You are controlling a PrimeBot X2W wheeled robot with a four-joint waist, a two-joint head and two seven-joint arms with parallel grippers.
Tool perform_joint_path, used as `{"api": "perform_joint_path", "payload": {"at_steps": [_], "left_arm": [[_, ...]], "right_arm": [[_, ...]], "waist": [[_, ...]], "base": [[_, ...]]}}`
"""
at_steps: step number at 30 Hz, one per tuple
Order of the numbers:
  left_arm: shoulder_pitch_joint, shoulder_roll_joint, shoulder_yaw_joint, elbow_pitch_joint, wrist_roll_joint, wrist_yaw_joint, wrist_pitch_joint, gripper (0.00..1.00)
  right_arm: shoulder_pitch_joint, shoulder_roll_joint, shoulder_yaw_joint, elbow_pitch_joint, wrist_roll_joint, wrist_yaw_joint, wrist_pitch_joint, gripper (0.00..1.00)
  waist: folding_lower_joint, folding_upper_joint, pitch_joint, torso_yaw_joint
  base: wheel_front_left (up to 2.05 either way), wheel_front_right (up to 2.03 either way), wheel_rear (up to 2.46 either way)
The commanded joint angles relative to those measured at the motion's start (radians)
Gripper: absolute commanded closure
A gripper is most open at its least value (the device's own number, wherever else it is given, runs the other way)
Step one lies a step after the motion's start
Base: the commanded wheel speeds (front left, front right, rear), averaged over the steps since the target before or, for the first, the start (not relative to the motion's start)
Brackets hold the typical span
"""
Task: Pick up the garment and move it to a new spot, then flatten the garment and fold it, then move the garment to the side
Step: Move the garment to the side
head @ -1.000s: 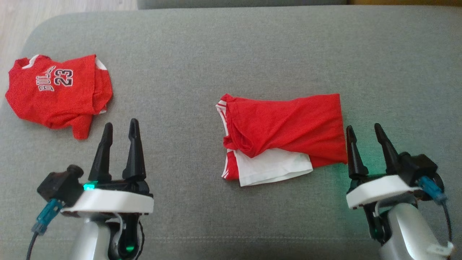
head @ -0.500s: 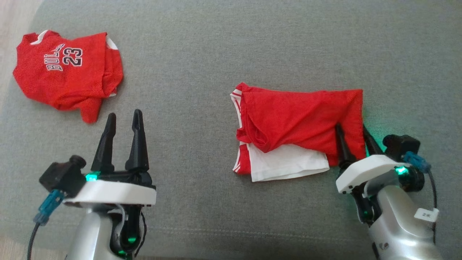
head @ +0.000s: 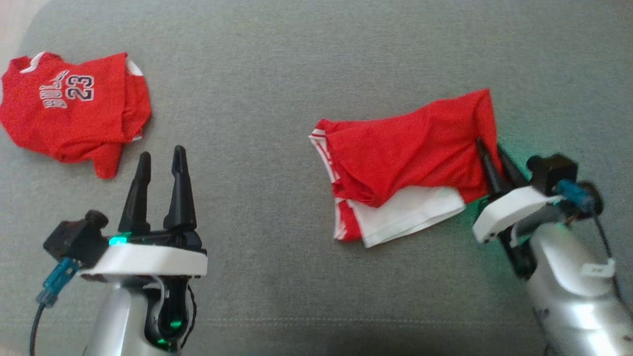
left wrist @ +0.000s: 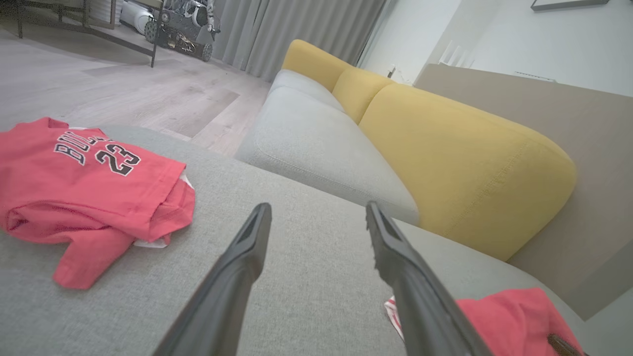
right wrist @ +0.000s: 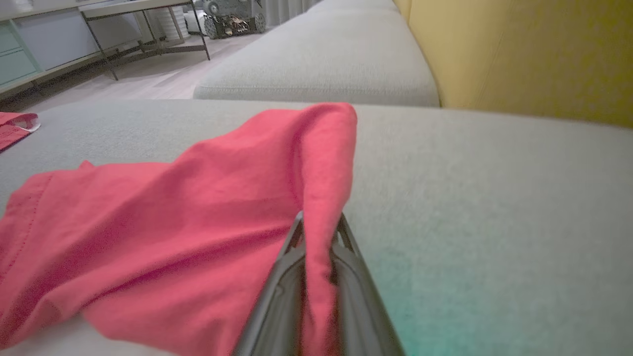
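Note:
The garment (head: 405,148), red with a white part folded beneath, lies right of centre on the grey cushion (head: 277,64). My right gripper (head: 489,146) is shut on its right edge, and the wrist view shows a ridge of red cloth (right wrist: 321,163) pinched between the two fingers of the gripper (right wrist: 319,222). That edge is raised a little off the cushion. My left gripper (head: 161,153) hovers open at the lower left, nothing between its fingers (left wrist: 237,267), well apart from the garment (left wrist: 514,316).
A second red jersey (head: 69,109) printed with 23 lies crumpled at the far left of the cushion, also in the left wrist view (left wrist: 84,183). A yellow sofa backrest (left wrist: 470,163) runs behind. Wooden floor (left wrist: 99,84) lies beyond the cushion's left end.
My right gripper moved forward onto the garment's right edge and shut on it, and that edge has lifted and shifted. The head camera has also moved. The left gripper stays open.

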Motion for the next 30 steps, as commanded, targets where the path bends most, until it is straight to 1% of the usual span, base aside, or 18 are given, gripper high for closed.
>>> {"api": "perform_joint_path", "payload": {"at_steps": [1,6,12,15,19,23,26,27,29,30], "left_arm": [[-0.049,0.008,0.036,-0.038,0.006,-0.003,-0.005,0.00],[-0.074,0.008,0.015,-0.056,0.001,-0.009,-0.005,0.00],[-0.161,0.008,-0.051,-0.023,0.048,-0.036,-0.005,0.00],[-0.225,0.008,-0.081,-0.004,0.072,-0.048,-0.005,0.00],[-0.307,0.008,-0.107,0.010,0.095,-0.058,-0.005,0.00],[-0.365,0.008,-0.128,0.020,0.108,-0.063,-0.005,0.00],[-0.386,0.008,-0.134,0.019,0.111,-0.066,-0.005,0.00],[-0.389,0.008,-0.135,0.018,0.110,-0.066,-0.005,0.00],[-0.392,0.008,-0.139,0.017,0.110,-0.067,-0.005,0.00],[-0.392,0.008,-0.140,0.018,0.110,-0.067,-0.005,0.00]], "right_arm": [[-0.040,-0.028,0.022,-0.040,-0.021,0.007,-0.019,1.00],[-0.100,-0.112,0.056,-0.077,-0.078,0.007,-0.018,1.00],[-0.188,-0.221,0.068,-0.063,-0.061,0.007,0.028,1.00],[-0.237,-0.278,0.052,-0.040,-0.049,0.007,0.045,1.00],[-0.303,-0.331,-0.003,0.000,-0.020,0.007,0.054,1.00],[-0.359,-0.356,-0.077,0.050,-0.019,0.007,0.053,1.00],[-0.407,-0.336,-0.155,0.087,-0.015,0.007,0.048,1.00],[-0.420,-0.326,-0.175,0.098,-0.024,0.007,0.051,1.00],[-0.444,-0.330,-0.209,0.123,-0.055,0.007,0.049,1.00],[-0.453,-0.318,-0.217,0.133,-0.062,0.007,0.050,1.00]], "waist": [[0.0000,0.0000,0.001,-0.014],[0.0000,0.0000,0.018,-0.054],[0.0000,0.0000,0.078,-0.111],[0.0000,0.0000,0.115,-0.141],[0.0000,0.0000,0.173,-0.181],[0.0000,0.0000,0.220,-0.207],[0.0000,0.0000,0.248,-0.218],[0.0000,0.0000,0.253,-0.219],[0.0000,0.0000,0.266,-0.217],[0.0000,0.0000,0.269,-0.215]], "base": [[0.00,0.00,0.00],[0.00,0.00,0.00],[0.00,0.00,0.00],[0.00,0.00,0.00],[0.00,0.00,0.00],[0.00,0.00,0.00],[0.00,0.00,0.00],[0.00,0.00,0.00],[0.00,0.00,0.00],[0.00,0.00,0.00]]}}
